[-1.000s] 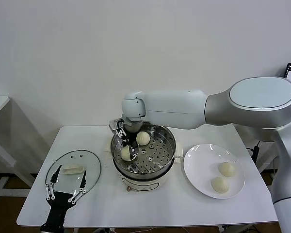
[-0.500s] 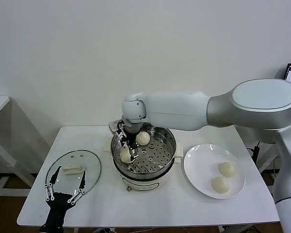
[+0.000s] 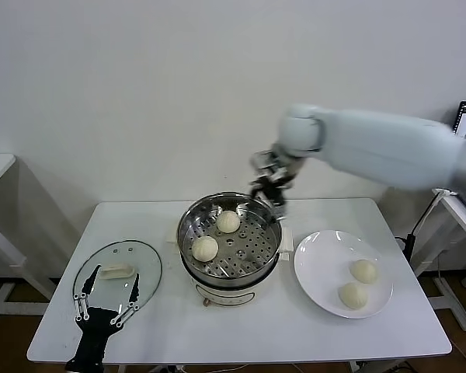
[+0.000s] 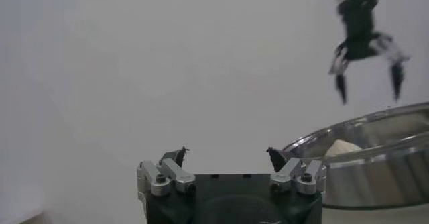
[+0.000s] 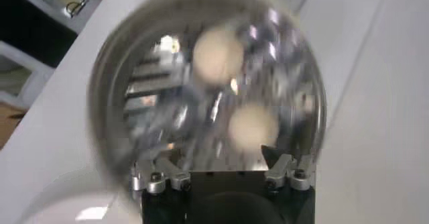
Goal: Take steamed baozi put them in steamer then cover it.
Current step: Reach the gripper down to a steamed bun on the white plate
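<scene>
**A:** Jaws first: the right gripper hangs with its fingers spread wide and nothing between them, above the far rim of the steamer. The left gripper is held high at the near left edge of the table, fingers also apart, empty, over the near edge of the glass lid that lies flat there.

**B:** And the buns?

**A:** Two steamed baozi rest on the perforated tray inside the steamer, apart from each other, one toward the back and one nearer the left wall. Two more lie on the white plate just right of the steamer, near each other toward its right side.

**B:** So half are across. How would you expect the ones on the plate to handle?

**A:** Light and soft, I judge. Smooth domed dough gives under pressure, so a hard squeeze could dent or tear the skin, and the rounded top offers little to hold. I would come straight down and close across the widest part, low on the sides, with only enough force to lift.

**B:** Any slip risk?

**A:** Some. The surface looks smooth and the plate is glossy, so a bun may skate sideways if one finger touches first. The lid is another matter: stiff, probably heavier, breakable glass, best taken by its pale handle.
</scene>
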Available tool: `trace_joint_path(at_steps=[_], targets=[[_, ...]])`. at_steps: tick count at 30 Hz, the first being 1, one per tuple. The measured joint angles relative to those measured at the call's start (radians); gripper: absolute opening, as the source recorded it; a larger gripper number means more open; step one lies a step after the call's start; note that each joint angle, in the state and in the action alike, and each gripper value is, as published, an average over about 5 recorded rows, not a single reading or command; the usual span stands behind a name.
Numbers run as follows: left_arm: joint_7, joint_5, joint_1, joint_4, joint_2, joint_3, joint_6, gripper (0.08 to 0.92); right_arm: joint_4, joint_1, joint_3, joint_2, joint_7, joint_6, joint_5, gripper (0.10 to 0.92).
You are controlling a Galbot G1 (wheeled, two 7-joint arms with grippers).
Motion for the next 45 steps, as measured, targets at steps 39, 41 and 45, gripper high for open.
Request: trace_joint_path(at_steps=[39, 41, 45], targets=[[-0.002, 0.019, 0.036, 0.007, -0.015, -0.021, -0.012, 0.823, 0.000, -0.465, 0.126, -0.298, 0.019, 0.063, -0.291, 0.823], [-0.002, 0.019, 0.037, 0.008, -0.015, -0.021, -0.013, 0.823, -0.004, -0.474, 0.130, -0.297, 0.020, 0.063, -0.300, 0.823], [-0.002, 0.020, 0.036, 0.010, -0.015, -0.023, -0.014, 0.823, -0.008, -0.493, 0.141, -0.297, 0.021, 0.061, -0.316, 0.823]])
